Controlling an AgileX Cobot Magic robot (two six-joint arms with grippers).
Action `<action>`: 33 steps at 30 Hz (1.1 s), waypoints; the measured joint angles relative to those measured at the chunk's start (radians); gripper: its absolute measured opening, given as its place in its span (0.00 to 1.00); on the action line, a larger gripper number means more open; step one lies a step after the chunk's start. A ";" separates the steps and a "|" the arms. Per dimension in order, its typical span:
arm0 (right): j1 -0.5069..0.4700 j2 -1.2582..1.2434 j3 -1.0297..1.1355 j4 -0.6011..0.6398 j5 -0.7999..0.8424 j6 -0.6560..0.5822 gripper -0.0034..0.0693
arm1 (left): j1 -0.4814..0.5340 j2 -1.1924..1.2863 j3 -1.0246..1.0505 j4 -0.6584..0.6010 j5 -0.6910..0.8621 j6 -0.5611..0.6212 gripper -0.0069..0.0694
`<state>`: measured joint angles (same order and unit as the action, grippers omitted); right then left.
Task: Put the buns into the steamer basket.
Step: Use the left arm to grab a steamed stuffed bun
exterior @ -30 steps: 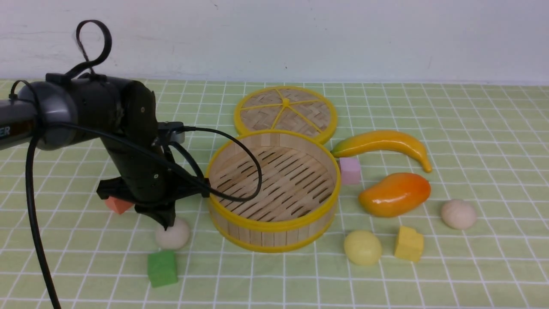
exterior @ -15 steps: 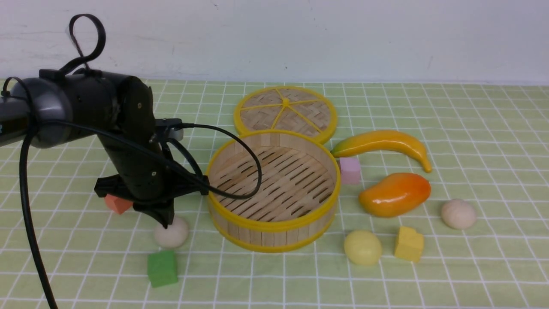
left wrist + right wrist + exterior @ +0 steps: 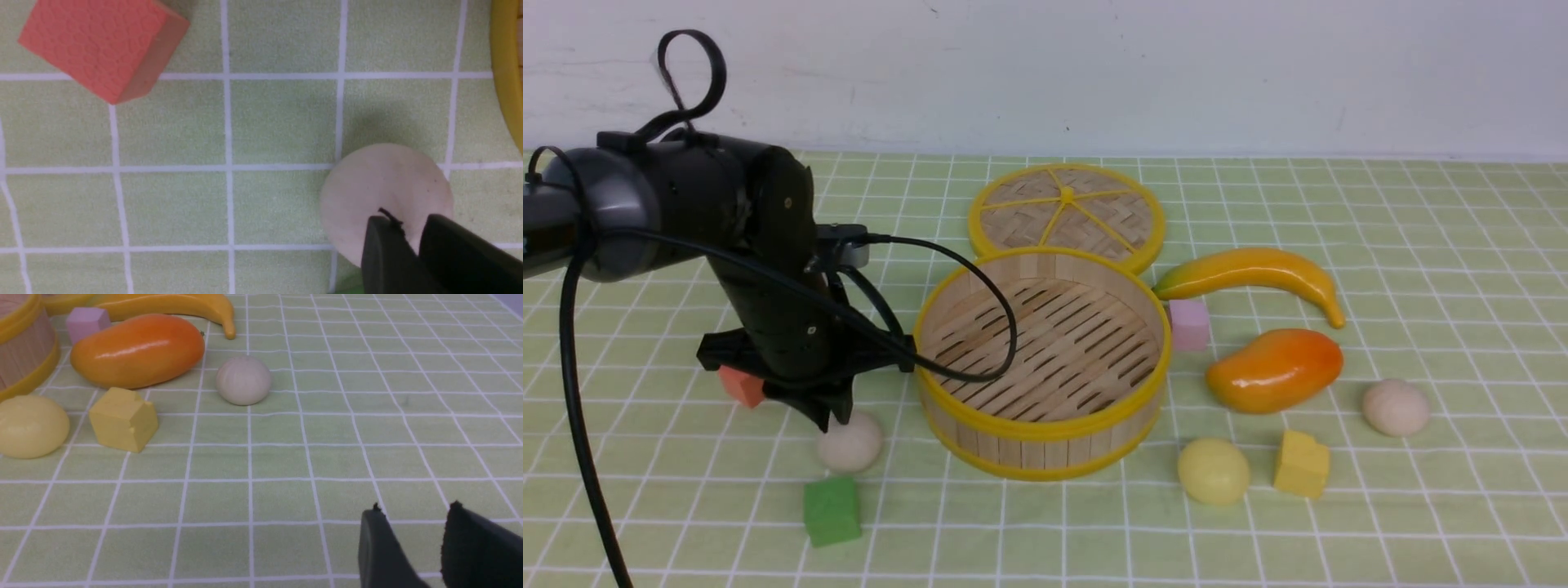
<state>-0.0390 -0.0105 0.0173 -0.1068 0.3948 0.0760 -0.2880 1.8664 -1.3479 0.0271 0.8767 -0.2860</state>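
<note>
The steamer basket [image 3: 1029, 451] stands mid-table with nothing in it. One off-white bun [image 3: 851, 443] lies on the cloth left of it. My left gripper [image 3: 826, 421] hangs just above that bun's far-left edge. In the left wrist view its fingers [image 3: 384, 253] stand a narrow gap apart over the bun [image 3: 384, 183], open and holding nothing. A pale yellow bun [image 3: 1213, 470] and a second off-white bun [image 3: 1395, 407] lie right of the basket. My right gripper [image 3: 412, 512] is open over bare cloth, well short of the off-white bun [image 3: 243, 379] and yellow bun [image 3: 30, 426]. It is outside the front view.
A woven lid [image 3: 1066, 214] lies behind the basket. A banana [image 3: 1250, 273], mango [image 3: 1274, 369], pink cube [image 3: 1189, 323] and yellow cube [image 3: 1301, 464] crowd the right side. A green cube [image 3: 832, 510] sits just in front of the left bun, and a red-orange cube [image 3: 742, 385] behind the left arm.
My left arm has hardly moved, and its fingertips are still near the bun's left edge. The bun has stayed on the cloth.
</note>
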 joint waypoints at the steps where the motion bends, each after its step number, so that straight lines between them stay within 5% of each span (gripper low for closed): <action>1: 0.000 0.000 0.000 0.000 0.000 0.000 0.38 | 0.000 0.000 0.000 0.000 0.000 0.000 0.29; 7: 0.000 0.000 0.000 0.000 0.000 0.000 0.38 | 0.000 0.000 0.000 0.000 -0.001 0.000 0.41; 21: 0.000 0.000 0.000 0.000 0.000 0.000 0.38 | 0.000 0.049 0.000 -0.027 -0.003 0.000 0.41; 27: 0.000 0.000 0.000 0.000 0.000 0.000 0.38 | 0.000 0.050 0.000 -0.027 -0.004 0.000 0.37; 33: 0.000 0.000 0.000 0.000 0.000 0.000 0.38 | 0.000 0.050 0.000 -0.027 -0.004 0.000 0.20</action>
<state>-0.0390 -0.0105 0.0173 -0.1068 0.3948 0.0760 -0.2880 1.9160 -1.3479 0.0000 0.8726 -0.2860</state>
